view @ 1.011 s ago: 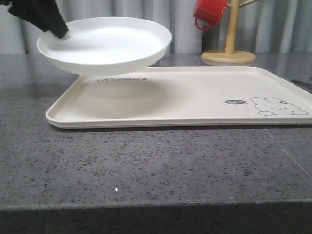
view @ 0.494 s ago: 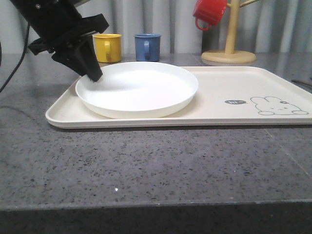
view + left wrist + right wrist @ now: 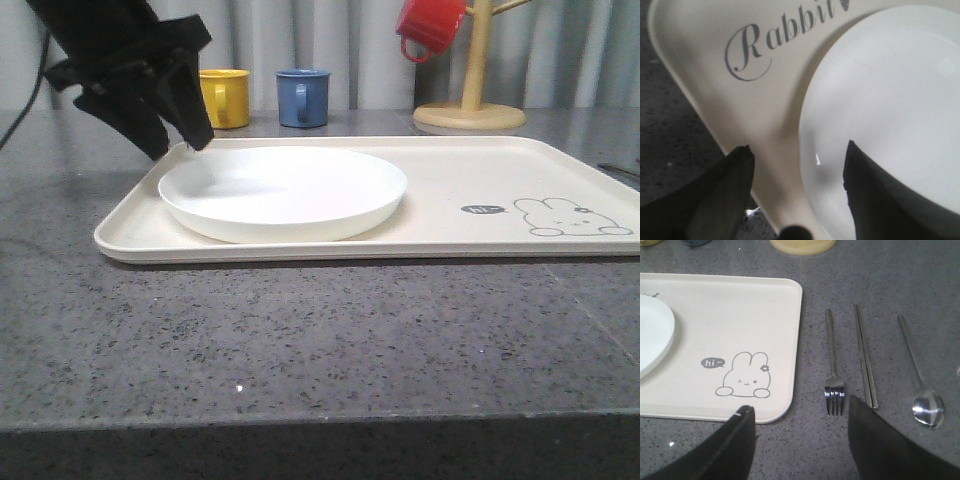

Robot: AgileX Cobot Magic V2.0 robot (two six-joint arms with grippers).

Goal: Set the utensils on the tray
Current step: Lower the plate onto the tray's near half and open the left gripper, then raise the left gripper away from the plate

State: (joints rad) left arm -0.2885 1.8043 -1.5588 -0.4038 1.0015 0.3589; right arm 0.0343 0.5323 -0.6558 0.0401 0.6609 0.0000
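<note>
The round white plate (image 3: 283, 190) lies flat on the left half of the cream tray (image 3: 470, 175). My left gripper (image 3: 182, 142) hangs open just above the plate's far-left rim; in the left wrist view its fingertips straddle that rim of the plate (image 3: 890, 100) over the tray (image 3: 765, 100), touching nothing. Right of the tray (image 3: 740, 315), on the stone counter, lie the fork (image 3: 832, 365), the chopsticks (image 3: 865, 357) and the spoon (image 3: 920, 377), side by side. My right gripper (image 3: 799, 410) is open above the counter by the tray's corner, short of the fork's tines.
A yellow mug (image 3: 225, 97) and a blue mug (image 3: 303, 96) stand behind the tray. A red mug (image 3: 430, 25) hangs on a wooden mug tree (image 3: 472, 80) at the back right. Bare speckled counter (image 3: 320, 340) stretches in front of the tray.
The plate came down from the air onto the tray's left half. My left gripper has let go of its rim, opened, and lifted slightly up and back.
</note>
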